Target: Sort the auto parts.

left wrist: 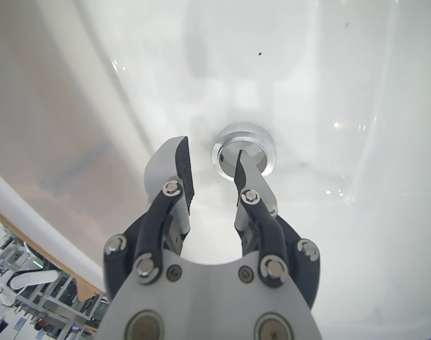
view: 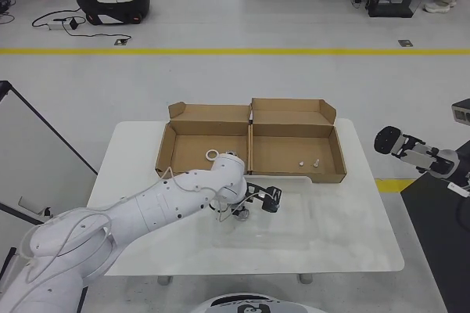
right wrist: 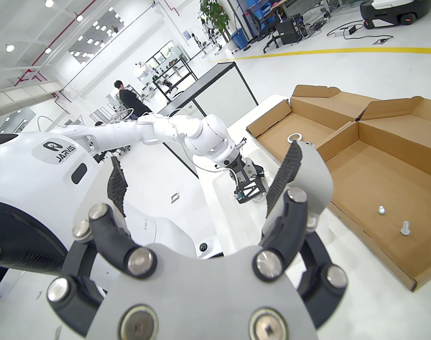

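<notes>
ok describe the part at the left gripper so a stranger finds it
On the white table, a clear tray sits in front of two cardboard boxes. In it lies a shiny metal ring; unlike the boxed parts, a finger of the left gripper sits inside its hole.

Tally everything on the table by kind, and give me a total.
Shiny silver metal rings: 2
Small silver metal bolts: 2
Open brown cardboard boxes: 2
Clear plastic tray: 1
Total: 7
Not counted: a half-hidden bit beside the boxed ring, too hidden to class.
</notes>
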`<state>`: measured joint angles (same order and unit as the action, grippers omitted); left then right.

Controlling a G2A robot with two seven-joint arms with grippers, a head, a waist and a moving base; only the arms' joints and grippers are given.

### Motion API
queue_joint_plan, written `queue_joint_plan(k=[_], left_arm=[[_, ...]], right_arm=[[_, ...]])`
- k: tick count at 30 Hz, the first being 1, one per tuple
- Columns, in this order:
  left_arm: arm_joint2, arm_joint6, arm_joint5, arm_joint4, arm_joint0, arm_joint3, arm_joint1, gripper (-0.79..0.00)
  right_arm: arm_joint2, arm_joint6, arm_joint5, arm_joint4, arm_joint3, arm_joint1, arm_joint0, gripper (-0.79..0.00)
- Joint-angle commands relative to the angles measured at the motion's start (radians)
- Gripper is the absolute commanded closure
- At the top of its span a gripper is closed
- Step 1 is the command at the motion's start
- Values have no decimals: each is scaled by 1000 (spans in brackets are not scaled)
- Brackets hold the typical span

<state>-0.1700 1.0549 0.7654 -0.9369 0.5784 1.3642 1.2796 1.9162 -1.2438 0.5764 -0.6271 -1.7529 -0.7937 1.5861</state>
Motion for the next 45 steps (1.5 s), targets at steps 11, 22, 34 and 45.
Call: queue_joint_plan(k=[11,22,34,45], left_arm=[[0,-4,4,12,3,-18,-1,-277],[0,1,-1,28,12,-19,1,-271],[0,13,-13,47,10,-15,2,-280],[0,17,-18,50,20,-14,3,-274]], right_arm=[[0,0,0,0,0,0,0,-785],[0,0,0,0,0,0,0,-785],[0,0,0,0,0,0,0,-785],[0,0,0,0,0,0,0,-785]])
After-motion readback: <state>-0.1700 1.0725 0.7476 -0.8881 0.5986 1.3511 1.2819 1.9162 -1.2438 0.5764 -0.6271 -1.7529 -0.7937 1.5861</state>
